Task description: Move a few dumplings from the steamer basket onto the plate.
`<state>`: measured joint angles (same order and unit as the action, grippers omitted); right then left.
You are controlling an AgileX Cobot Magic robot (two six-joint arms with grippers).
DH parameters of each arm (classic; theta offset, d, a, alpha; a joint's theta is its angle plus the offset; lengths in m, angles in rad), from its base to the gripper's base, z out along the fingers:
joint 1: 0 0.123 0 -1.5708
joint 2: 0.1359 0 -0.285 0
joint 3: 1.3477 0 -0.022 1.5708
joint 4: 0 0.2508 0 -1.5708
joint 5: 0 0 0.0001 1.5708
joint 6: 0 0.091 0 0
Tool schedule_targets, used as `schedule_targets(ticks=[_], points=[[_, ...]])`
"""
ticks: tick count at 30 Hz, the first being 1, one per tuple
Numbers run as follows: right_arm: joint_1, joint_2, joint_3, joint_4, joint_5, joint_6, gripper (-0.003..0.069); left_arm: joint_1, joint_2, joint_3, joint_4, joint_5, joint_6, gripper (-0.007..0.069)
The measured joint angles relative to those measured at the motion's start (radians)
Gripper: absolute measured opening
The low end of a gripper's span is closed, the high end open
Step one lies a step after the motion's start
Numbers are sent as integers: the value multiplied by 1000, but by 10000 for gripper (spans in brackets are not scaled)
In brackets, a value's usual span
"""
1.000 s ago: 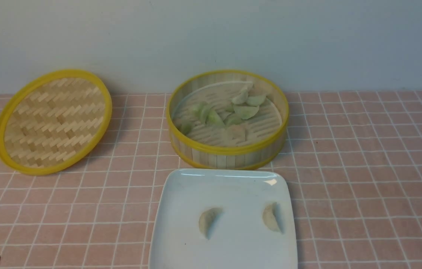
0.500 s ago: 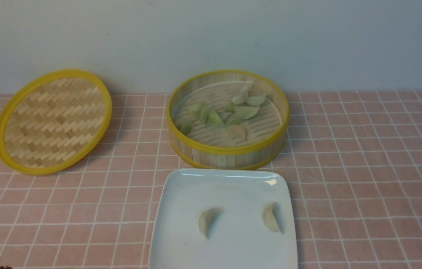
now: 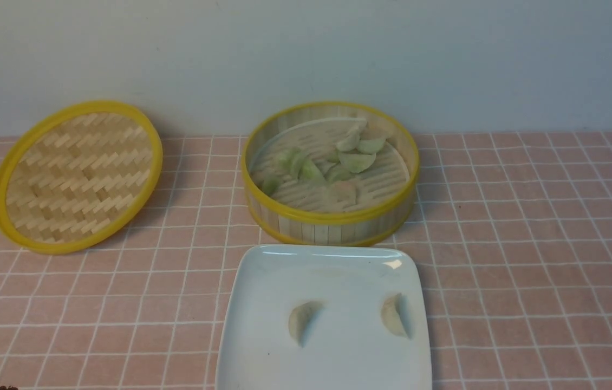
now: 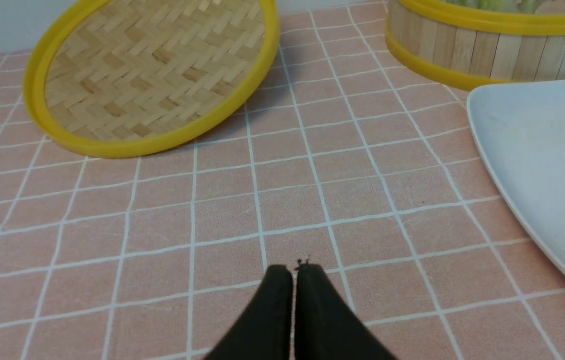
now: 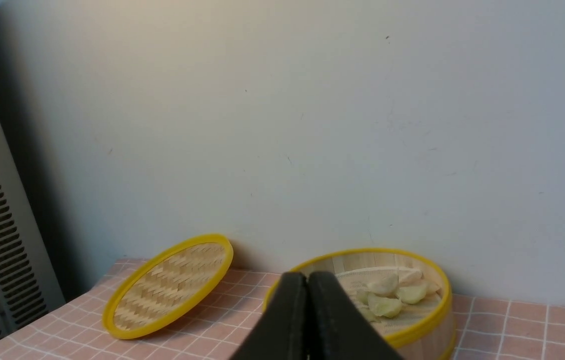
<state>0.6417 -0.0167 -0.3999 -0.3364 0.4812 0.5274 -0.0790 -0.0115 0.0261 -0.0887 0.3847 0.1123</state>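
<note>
The steamer basket (image 3: pixel 333 219) stands at the back centre and holds several pale green dumplings (image 3: pixel 357 161) and a beige one (image 3: pixel 343 190). The white plate (image 3: pixel 262 303) lies in front of it with two beige dumplings (image 3: pixel 302 320) (image 3: pixel 394 315) on it. Neither gripper shows in the front view apart from a dark speck at the bottom left edge. In the left wrist view my left gripper (image 4: pixel 294 270) is shut and empty over bare tiles, left of the plate (image 4: pixel 527 150). In the right wrist view my right gripper (image 5: pixel 307 278) is shut and empty, raised, with the basket (image 5: pixel 420 330) beyond it.
The flat woven yellow-rimmed lid (image 3: pixel 76 176) leans tilted at the back left; it also shows in the left wrist view (image 4: pixel 152 75) and the right wrist view (image 5: pixel 170 285). A pale wall runs along the back of the pink tiled table (image 3: pixel 528 260).
The dark tip of my left arm at the bottom left of the front view has drawn back almost out of the picture. Basket, plate and dumplings have not moved.
</note>
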Motion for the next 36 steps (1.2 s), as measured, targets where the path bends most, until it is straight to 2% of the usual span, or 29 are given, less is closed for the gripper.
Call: schedule_targets(ticks=[4,8,9,10,12,17,20,23,28,32,36], points=[[0,0,0,26,0,-39,-14,0,0,0,0,0,0,-6],[0,0,20,215,-34,-247,-14,0,0,0,0,0,0,-6],[0,0,21,224,-40,-270,-14,0,0,0,0,0,0,-6],[0,0,31,293,-60,-351,-14,0,0,0,0,0,0,-6],[0,0,39,336,-79,-405,-14,0,0,0,0,0,0,-6],[-18,0,74,365,-112,-461,-14,0,0,0,0,0,0,-6],[-111,0,116,358,-116,-466,-14,0,0,0,0,0,0,-6],[-290,0,208,336,-115,-467,-14,0,0,0,0,0,0,-6],[-507,0,359,336,-113,-467,-14,0,0,0,0,0,0,-6],[-583,0,420,336,-93,-467,-14,0,0,0,0,0,0,-6],[-592,0,420,336,-93,-467,-14,0,0,0,0,0,0,-6]])
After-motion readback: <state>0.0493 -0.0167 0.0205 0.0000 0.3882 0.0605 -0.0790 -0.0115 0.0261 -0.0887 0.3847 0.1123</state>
